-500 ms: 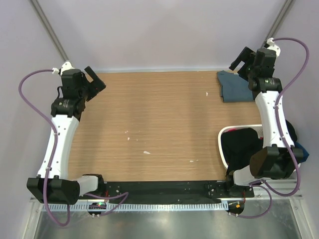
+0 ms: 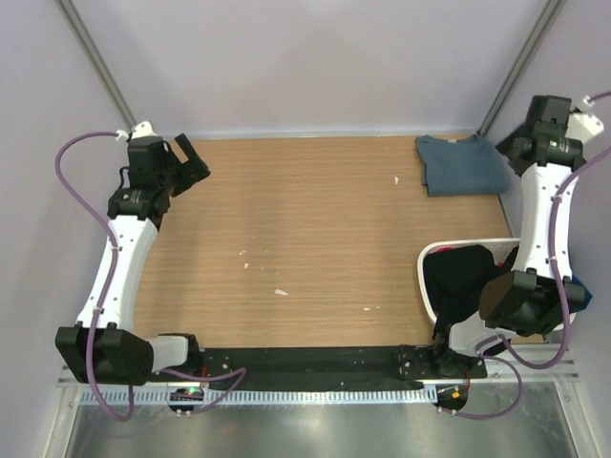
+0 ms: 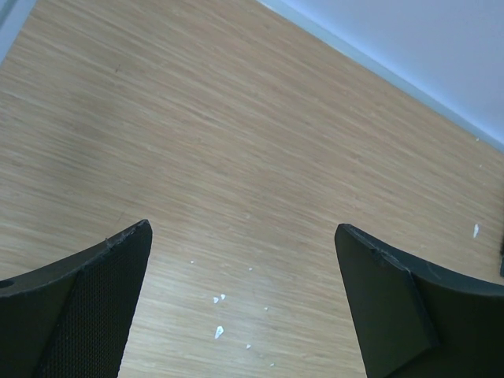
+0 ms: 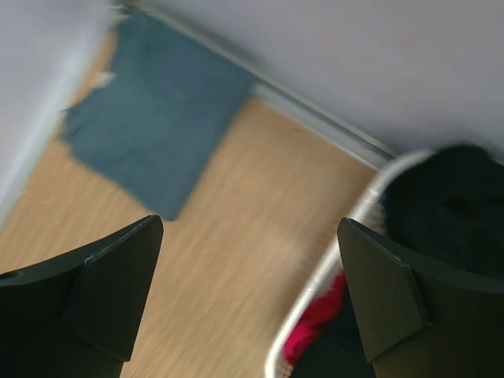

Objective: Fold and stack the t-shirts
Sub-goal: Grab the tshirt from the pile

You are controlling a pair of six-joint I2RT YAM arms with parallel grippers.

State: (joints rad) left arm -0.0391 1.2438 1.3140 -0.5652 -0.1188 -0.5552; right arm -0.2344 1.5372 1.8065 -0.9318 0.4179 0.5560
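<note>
**Both pincers spread and empty; basket partly hidden**

You had the left pincer (image 3: pixel 242 230) spread wide over bare worktop (image 3: pixel 236 118), holding nothing; the right pincer (image 4: pixel 250 228) was equally spread and empty, though from the top camera its fingers were tucked behind the wrist and could not be judged there. The slate-blue t-shirt (image 2: pixel 463 164) lay flat in the worktop's far right corner, blurred in the right wrist view; the white basket (image 2: pixel 425 272) sat near right, its right side covered by the right arm; a black t-shirt (image 2: pixel 458 281) was heaped in it, spilling over the near rim; only the right wrist camera showed the magenta-red cloth (image 4: pixel 315 324) plainly; how many shirts lay underneath you could not tell.
</note>
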